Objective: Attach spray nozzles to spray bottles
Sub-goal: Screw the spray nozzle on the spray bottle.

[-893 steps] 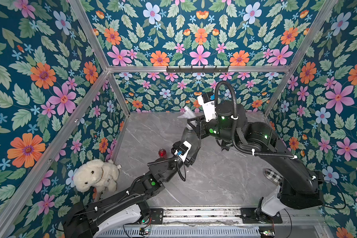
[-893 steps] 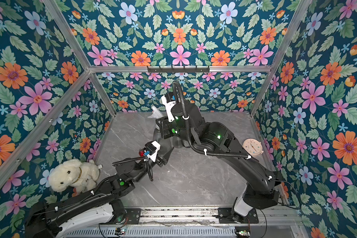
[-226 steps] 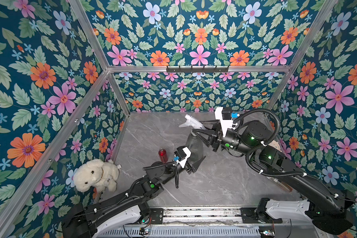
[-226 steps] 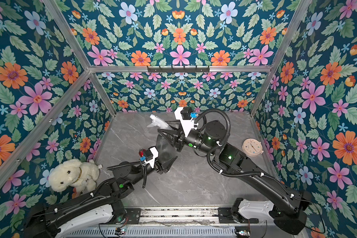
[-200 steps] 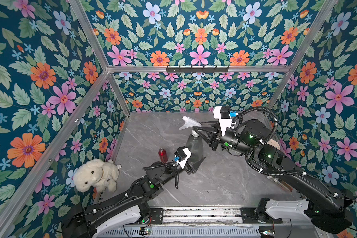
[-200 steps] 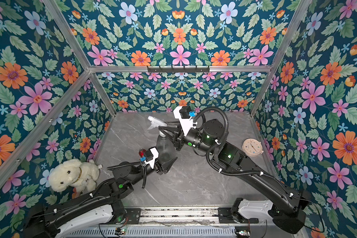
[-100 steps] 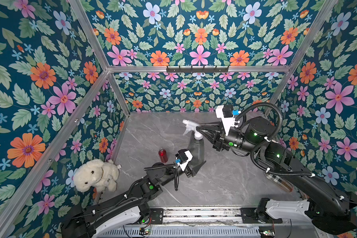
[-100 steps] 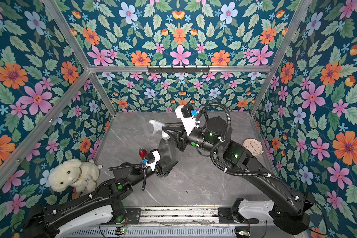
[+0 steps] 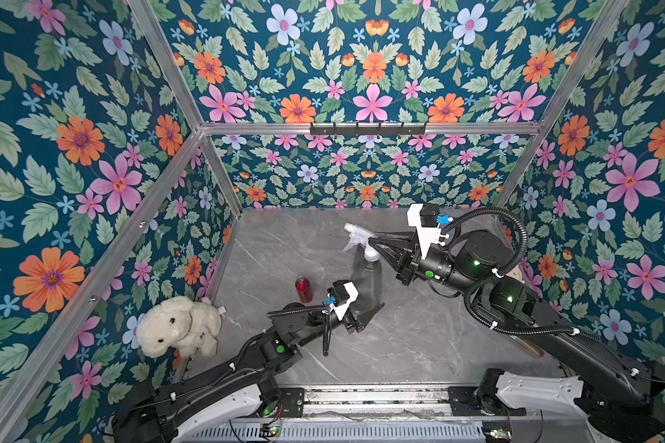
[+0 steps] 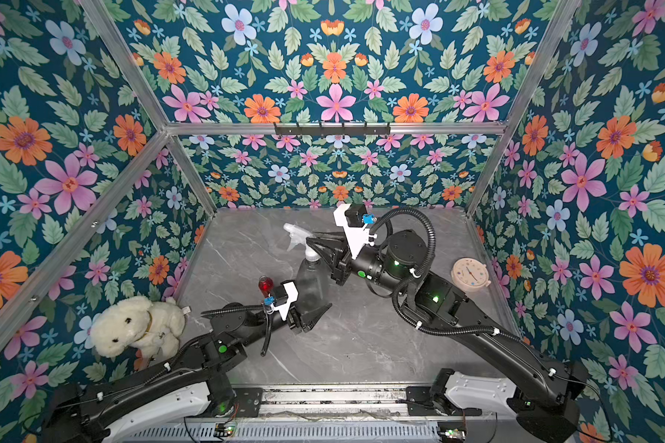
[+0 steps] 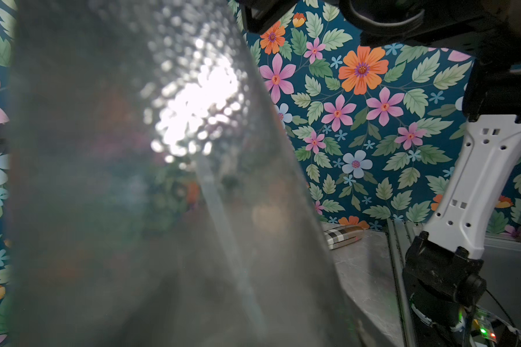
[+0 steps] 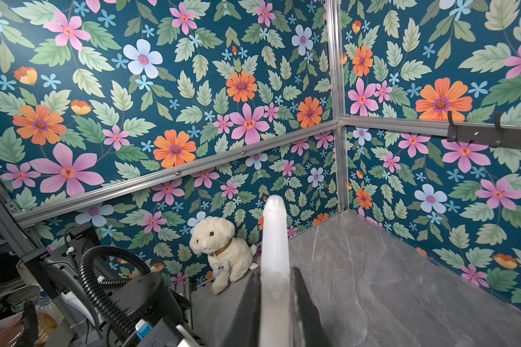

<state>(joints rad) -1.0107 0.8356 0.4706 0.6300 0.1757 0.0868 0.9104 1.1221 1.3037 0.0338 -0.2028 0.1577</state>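
A smoky-grey cone spray bottle (image 9: 368, 282) (image 10: 312, 285) stands upright mid-table. My left gripper (image 9: 363, 307) (image 10: 310, 308) is shut on its lower body. In the left wrist view the bottle (image 11: 118, 195) fills the left and middle of the frame, with a thin dip tube (image 11: 223, 228) inside it. A whitish trigger spray nozzle (image 9: 358, 237) (image 10: 298, 236) sits on the bottle's neck, spout pointing left. My right gripper (image 9: 375, 245) (image 10: 315, 245) is shut on the nozzle (image 12: 272, 228), its dark fingers (image 12: 300, 297) pressed on either side. A small red bottle (image 9: 303, 288) (image 10: 265, 284) stands uncapped left of the grey one.
A white plush dog (image 9: 177, 326) sits by the left wall. A round beige clock face (image 10: 471, 274) lies near the right wall and a checkered object (image 11: 343, 235) lies at the table's right edge. A hook rail (image 9: 367, 128) runs along the back wall.
My right gripper has swung the nozzle from tilted to level and lowered it onto the bottle's neck. The left gripper has kept its hold on the bottle, which now stands straighter.
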